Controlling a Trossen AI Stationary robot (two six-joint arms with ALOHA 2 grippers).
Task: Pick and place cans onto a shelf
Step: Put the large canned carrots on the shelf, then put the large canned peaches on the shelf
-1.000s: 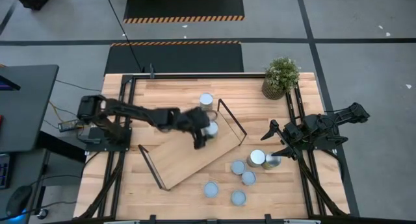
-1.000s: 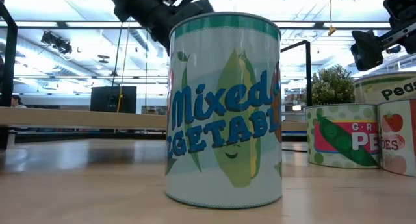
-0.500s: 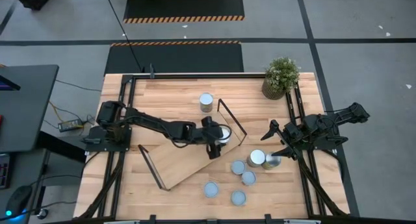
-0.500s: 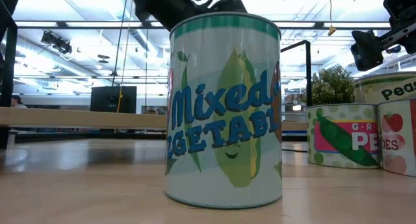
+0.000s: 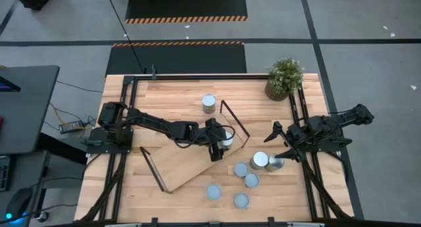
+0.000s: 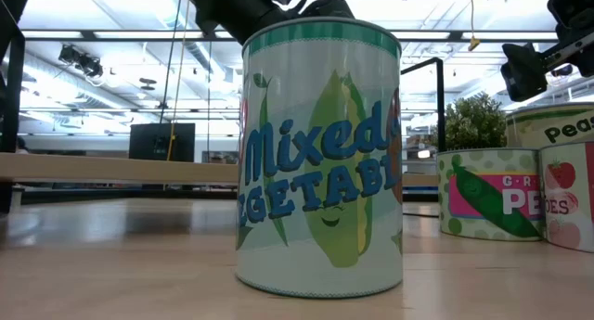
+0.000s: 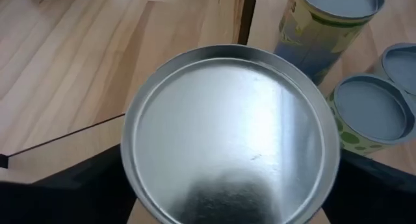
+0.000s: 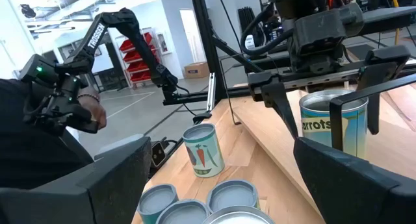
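Note:
My left gripper point(image 5: 222, 139) reaches over the right end of the light-wood shelf point(image 5: 187, 162) and is open around a can point(image 5: 225, 135). That can's silver top fills the left wrist view point(image 7: 227, 133), and its carrot label shows in the right wrist view point(image 8: 325, 130). My right gripper point(image 5: 279, 143) is open and empty at the table's right. It hovers by two cans point(image 5: 260, 160), one of them under its fingers point(image 8: 227, 214). Several more cans point(image 5: 241, 169) stand on the table near the front. One can point(image 5: 208, 103) stands beyond the shelf. My left gripper has released the can between its two fingers point(image 7: 84, 191), which sit on opposite sides of the can's wall just below the rim point(image 7: 129, 165). The fingers come from above, pointing down. The can is upright over the shelf's right end; whether its bottom rests on the board I cannot tell.
A potted plant point(image 5: 284, 79) stands at the far right corner. The shelf's black loop frame point(image 5: 235, 124) rises just right of the released can. A "Mixed Vegetables" can point(image 6: 320, 162) stands close in the low view, with pea cans point(image 6: 487, 195) to its right.
My left gripper has carried the can along the shelf toward the table's right edge and a little toward the near edge. It reached the shelf's right end by the loop frame and is still moving slowly. The can has stayed upright.

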